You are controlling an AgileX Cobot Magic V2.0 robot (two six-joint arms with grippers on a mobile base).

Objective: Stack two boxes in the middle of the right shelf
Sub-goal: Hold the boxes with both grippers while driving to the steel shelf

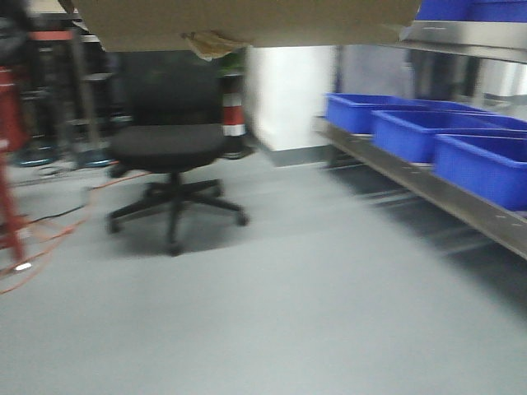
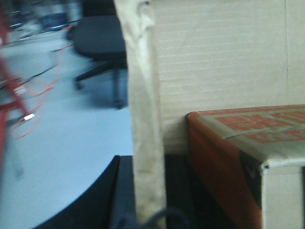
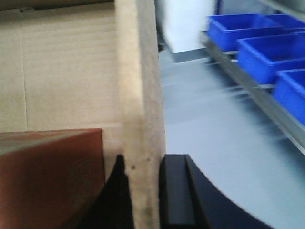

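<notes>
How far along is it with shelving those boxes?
Nothing is stacked yet: the shelf shows only blue bins. In hand: the left hand and right hand each seem to pinch a wall of the raised cardboard box, beside an orange-printed box. Left: reaching the shelf and stacking.

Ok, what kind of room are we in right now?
Probably a storeroom or lab workspace. A stainless-steel rack shelf holds blue plastic bins, a black office chair stands on the grey floor, and an orange cable lies loose across it.
</notes>
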